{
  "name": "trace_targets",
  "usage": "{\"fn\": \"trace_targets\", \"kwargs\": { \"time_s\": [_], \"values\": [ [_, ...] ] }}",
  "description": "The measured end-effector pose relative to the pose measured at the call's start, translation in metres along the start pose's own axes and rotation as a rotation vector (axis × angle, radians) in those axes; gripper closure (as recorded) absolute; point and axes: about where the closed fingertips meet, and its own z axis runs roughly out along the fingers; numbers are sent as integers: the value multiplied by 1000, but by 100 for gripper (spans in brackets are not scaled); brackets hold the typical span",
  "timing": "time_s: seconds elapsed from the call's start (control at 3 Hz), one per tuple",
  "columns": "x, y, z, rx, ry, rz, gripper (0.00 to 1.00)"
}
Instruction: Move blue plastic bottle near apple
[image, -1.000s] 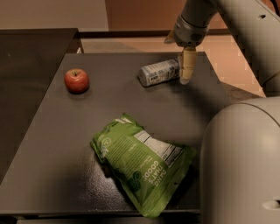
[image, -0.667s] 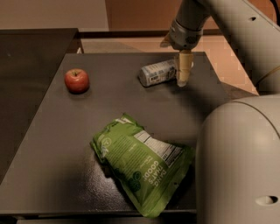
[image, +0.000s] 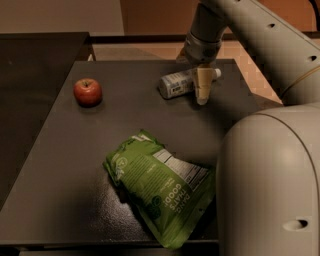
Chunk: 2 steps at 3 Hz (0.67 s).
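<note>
The blue plastic bottle (image: 176, 84) lies on its side at the back of the dark table (image: 70, 165), its white cap (image: 216, 73) pointing right. My gripper (image: 201, 89) hangs down from the arm right at the bottle's neck end and covers part of it. The apple (image: 88, 92), red with a short stem, sits at the table's left side, well to the left of the bottle.
A green snack bag (image: 159, 186) lies flat near the table's front edge. My robot's pale body (image: 270, 185) fills the lower right. A second dark surface (image: 35, 55) adjoins the table at the back left.
My gripper has moved a little to the left and lower, from beside the bottle's cap end to over its neck. The bottle, apple and bag have not moved.
</note>
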Motion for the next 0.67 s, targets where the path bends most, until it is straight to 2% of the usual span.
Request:
{"fn": "trace_targets", "kwargs": {
  "time_s": [0.33, 0.67],
  "values": [
    [-2, 1, 9, -19, 16, 2, 18],
    [-3, 2, 11, -25, 25, 3, 41]
  ]
}}
